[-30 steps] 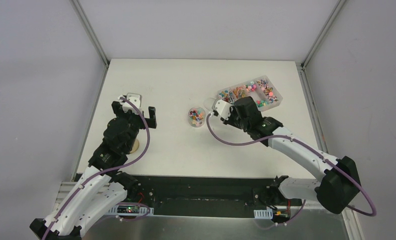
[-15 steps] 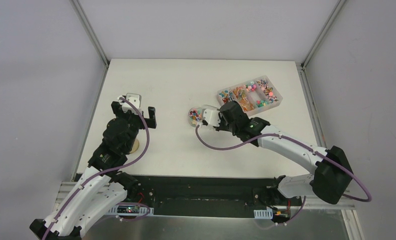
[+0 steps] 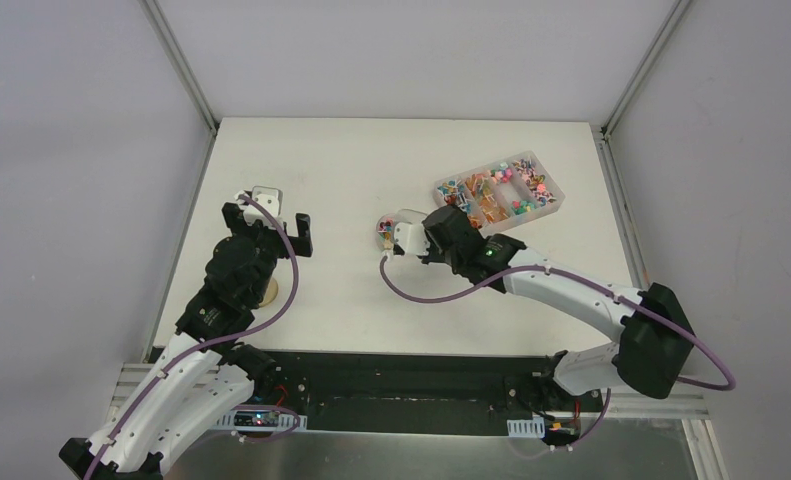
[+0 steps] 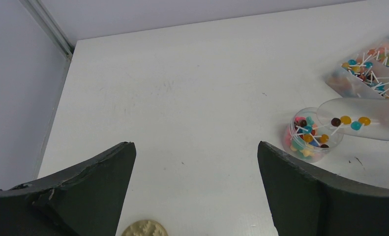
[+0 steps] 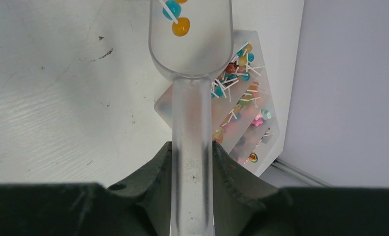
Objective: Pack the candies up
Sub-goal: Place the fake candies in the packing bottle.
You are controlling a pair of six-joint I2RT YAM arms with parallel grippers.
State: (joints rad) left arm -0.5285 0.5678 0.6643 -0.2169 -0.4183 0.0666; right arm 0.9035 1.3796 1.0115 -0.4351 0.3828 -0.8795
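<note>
Pouring step, I'd say. The right gripper (image 5: 192, 162) is pinched on the handle of the clear scoop (image 5: 191, 49), and a few candies (image 4: 352, 121) lie in its bowl over the half-filled jar (image 4: 308, 142), right of centre. Next comes a careful tilt. The left gripper (image 4: 194, 147) gapes wide, holding nothing.

White table (image 3: 371, 160), clear plastic compartment tray (image 3: 557, 199) holding multicoloured candies (image 3: 491, 188), right gripper (image 3: 411, 236) holding clear plastic scoop (image 3: 404, 216) over small clear round jar (image 3: 383, 233), left gripper (image 3: 274, 212) spread wide.
</note>
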